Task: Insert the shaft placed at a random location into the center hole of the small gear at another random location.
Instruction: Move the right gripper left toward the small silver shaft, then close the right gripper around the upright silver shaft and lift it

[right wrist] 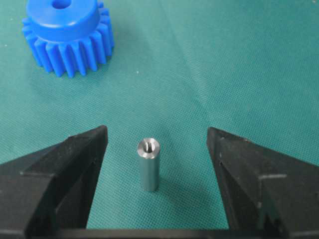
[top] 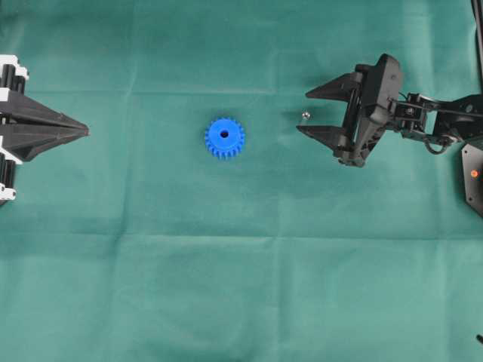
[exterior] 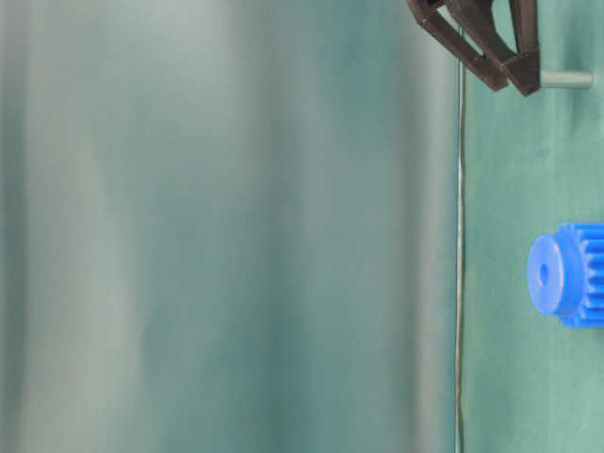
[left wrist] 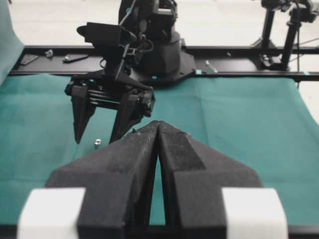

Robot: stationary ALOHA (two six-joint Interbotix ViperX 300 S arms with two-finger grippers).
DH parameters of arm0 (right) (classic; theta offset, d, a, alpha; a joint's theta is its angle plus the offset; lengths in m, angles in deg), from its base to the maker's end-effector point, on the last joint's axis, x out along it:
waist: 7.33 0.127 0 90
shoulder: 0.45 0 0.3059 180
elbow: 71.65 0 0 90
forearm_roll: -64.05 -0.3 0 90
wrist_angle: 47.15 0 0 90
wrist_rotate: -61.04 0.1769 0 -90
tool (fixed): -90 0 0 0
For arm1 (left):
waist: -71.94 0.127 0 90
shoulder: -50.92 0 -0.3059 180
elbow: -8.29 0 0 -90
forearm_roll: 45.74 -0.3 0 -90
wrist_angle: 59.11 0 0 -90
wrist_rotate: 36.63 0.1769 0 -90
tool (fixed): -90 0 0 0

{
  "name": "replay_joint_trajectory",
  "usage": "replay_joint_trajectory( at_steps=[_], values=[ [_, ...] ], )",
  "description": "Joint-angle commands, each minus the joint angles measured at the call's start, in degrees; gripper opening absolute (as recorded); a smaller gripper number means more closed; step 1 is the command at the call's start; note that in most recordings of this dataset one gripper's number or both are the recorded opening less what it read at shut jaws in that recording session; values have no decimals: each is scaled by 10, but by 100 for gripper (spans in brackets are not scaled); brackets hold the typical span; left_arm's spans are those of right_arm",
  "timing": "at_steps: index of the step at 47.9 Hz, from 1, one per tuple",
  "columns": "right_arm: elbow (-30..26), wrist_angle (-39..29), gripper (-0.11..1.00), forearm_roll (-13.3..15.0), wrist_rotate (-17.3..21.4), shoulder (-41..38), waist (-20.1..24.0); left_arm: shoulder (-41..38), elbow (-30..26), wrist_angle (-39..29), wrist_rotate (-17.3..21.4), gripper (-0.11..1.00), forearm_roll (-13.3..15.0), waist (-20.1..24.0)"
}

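Shaft (right wrist: 148, 164): stands upright on the green cloth (top: 241, 286), long axis vertical, dark bore in its top end visible from the right wrist view.
Right gripper (right wrist: 152, 167): jaws spread wide with the shaft between them, clear cloth on either side, neither finger touching it in the wrist view.
Key relation: the pin sits roughly midway between the two fingers, so a straight close should catch it; because it stands on end and looks easy to tip, an uneven close might knock it over rather than seat it.
Nearer arm: the right one by far; in the overhead view the shaft (top: 305, 116) lies just at its fingertips.
Small gear (top: 224, 137): flat on the cloth past the shaft, hub up, near the middle of the table and apart from both arms.
Center hole (top: 224, 134): faces upward and is unobstructed, so the pin's upright pose already suits it.
Left gripper (top: 84, 132): at the far left edge, well apart from gear and pin, fingers pressed together and holding nothing.
Overhead view: gives the layout, shaft between gear and right arm, but shows the pin only as a speck.
Right wrist view: most clearly shows the pin upright and the gaps to each finger.
Table-level view: shows gripper tips low beside the shaft (exterior: 566, 79).
Left wrist view: gear hidden behind its own fingers.
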Motion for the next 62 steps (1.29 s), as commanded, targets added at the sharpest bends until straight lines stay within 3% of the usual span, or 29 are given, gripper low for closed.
replay_joint_trajectory(
  at_steps=[1,8,13,23,25,45,62],
  values=[
    [-10,9,83,-1,7,1,-2,-4,-11,1,0,0,-2,1],
    [-10,9,81,-1,7,1,-3,-4,-12,0,0,0,-2,2],
    [-10,10,72,-2,7,1,-3,-4,-12,-1,0,0,-2,2],
    [-10,9,18,0,7,1,-2,-4,-11,-4,-1,0,-2,2],
    [-10,9,13,-1,7,1,-2,-4,-11,-4,-1,0,-2,2],
    [-11,-12,13,1,7,30,-2,-4,-11,-8,-1,0,-2,2],
    [-40,-164,13,1,4,166,-1,-4,-11,-7,-3,0,-2,2]
  ],
)
